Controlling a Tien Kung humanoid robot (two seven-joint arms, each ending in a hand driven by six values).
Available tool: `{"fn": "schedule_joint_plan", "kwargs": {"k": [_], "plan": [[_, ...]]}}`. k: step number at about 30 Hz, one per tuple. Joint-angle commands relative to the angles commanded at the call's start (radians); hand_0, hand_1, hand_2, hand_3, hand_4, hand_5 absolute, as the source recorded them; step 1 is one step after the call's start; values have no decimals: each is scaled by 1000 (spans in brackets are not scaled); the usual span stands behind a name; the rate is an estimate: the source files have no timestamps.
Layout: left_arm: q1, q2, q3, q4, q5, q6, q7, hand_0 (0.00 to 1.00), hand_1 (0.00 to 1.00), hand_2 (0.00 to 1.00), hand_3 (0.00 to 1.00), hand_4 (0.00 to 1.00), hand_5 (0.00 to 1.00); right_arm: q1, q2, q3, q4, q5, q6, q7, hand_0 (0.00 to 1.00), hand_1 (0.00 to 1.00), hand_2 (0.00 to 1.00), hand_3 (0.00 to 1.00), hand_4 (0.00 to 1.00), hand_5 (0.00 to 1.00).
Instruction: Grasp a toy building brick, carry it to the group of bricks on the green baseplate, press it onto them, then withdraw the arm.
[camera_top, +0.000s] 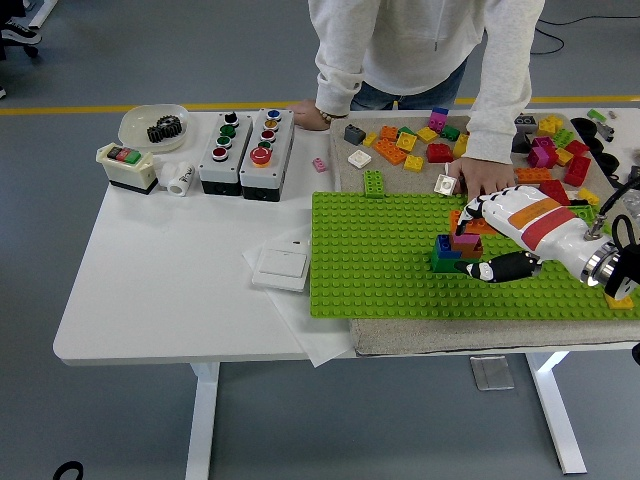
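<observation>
Robot hand (478, 232) has its fingers at the pink brick (474, 227) atop the multicoloured stack (452, 251).

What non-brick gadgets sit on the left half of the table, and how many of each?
Grey push-button boxes: 2
Cream two-button box: 1
White dish: 1
Black gear in the dish: 1
Small white cylinder: 1
White wall switch: 1
Total: 7

A lab or workshop: grey floor with a yellow line (120, 108), industrial push-button boxes (246, 153) on a white table (160, 290).
</observation>
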Motion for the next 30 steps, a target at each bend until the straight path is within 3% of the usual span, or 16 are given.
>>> {"fn": "schedule_joint_plan", "kwargs": {"k": [30], "plan": [[7, 0, -5, -1, 0, -3, 3, 842, 844, 825, 632, 719, 620, -4, 11, -12, -12, -1, 6, -5, 631, 626, 695, 581, 805, 465]]}}
